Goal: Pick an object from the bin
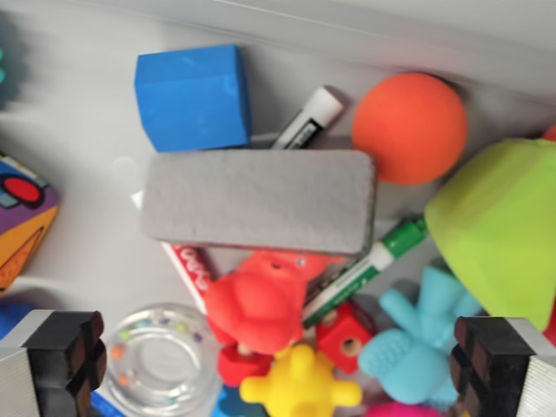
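A: Bin [78,148], pale grey floor, crowded with toys; only the wrist view to go on. Grey foam block [258,200] as landmark, lying flat near the middle.

B: Likely pick?

A: Orange ball [410,128], up and toward the wrist view's right of the block, near the bin wall. Probably light and slightly soft; round, so apt to roll or squirt out unless pinched across the widest part. Blue cube [193,97], just above the block's left end, an easier bet: flat faces, looks like foam, light, squeezable.

B: And the block itself?

A: Light and soft by the look, but broad; better taken across the short side.

B: Gripper [282,369]?

A: Spread wide, empty. Black pads [74,352] at both lower corners, red figure [261,300] and yellow knobbly toy [300,382] between them, below the block.

B: Hidden or unclear?

A: Plenty. White marker [308,119] half tucked under the block's top edge; green marker [369,265] running under its lower right corner. Lime-green shape [499,226] cut off at the right edge, identity uncertain. Clear ring [161,360] with coloured beads, partly behind the left finger. Patterned thing [22,217] cut off left of the block. Everything slightly blurred.
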Controlling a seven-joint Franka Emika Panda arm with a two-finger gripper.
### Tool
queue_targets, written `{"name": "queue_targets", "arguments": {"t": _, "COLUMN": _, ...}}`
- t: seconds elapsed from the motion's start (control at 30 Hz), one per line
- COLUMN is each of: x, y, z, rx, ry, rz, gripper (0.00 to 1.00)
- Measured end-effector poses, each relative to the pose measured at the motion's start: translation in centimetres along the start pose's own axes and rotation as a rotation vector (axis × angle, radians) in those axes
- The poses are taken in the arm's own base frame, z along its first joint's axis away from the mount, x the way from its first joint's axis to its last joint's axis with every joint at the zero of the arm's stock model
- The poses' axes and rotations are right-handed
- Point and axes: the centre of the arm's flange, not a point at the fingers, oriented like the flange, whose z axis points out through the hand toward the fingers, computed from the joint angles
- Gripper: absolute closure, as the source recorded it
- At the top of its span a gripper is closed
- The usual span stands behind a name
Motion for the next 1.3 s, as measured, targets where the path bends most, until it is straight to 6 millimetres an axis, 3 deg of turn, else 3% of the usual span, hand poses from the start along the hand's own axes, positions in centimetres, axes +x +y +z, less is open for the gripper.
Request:
{"name": "queue_targets", "arguments": {"t": 0.97, "x": -1.8, "y": -6.3, "z": 9.9, "rx": -0.012, "ry": -0.011, "rz": -0.188, "gripper": 0.0}}
{"name": "queue_targets", "arguments": {"t": 1.3, "x": -1.8, "y": -6.3, "z": 13.6, "rx": -0.01, "ry": -0.012, "rz": -0.191, "gripper": 0.0}}
